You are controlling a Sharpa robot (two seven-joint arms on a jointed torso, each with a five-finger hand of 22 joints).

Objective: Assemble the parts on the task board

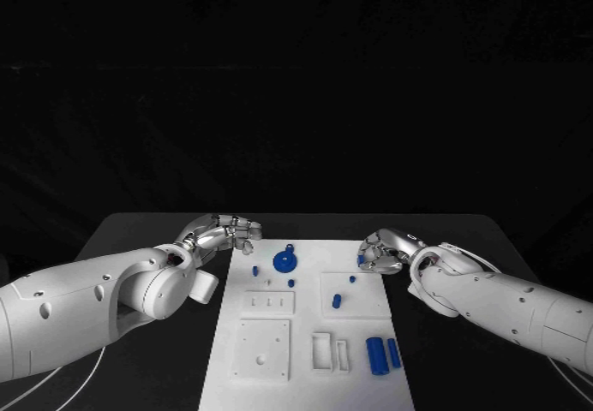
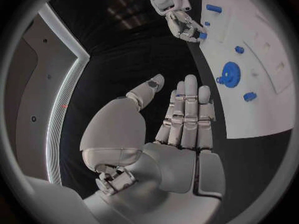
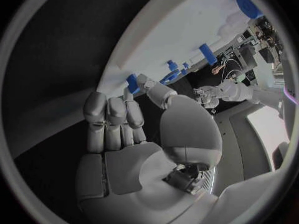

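Observation:
The white task board (image 1: 315,342) lies in the middle of the table. A blue gear (image 1: 287,259) sits near its far end, also seen as the gear (image 2: 230,74) in the left wrist view. Small blue pegs (image 1: 336,300) stand on the board, and two blue cylinders (image 1: 377,354) lie at its near right. My left hand (image 1: 223,233) hovers off the board's far left corner, fingers straight and holding nothing (image 2: 187,114). At the far right edge of the board, my right hand (image 1: 386,251) pinches a small blue part (image 3: 132,83) between thumb and finger.
White raised blocks (image 1: 330,351) and a square plate with holes (image 1: 263,347) sit on the near half of the board. The black table (image 1: 148,231) extends on both sides. Thin white cables (image 1: 74,377) run past the near left.

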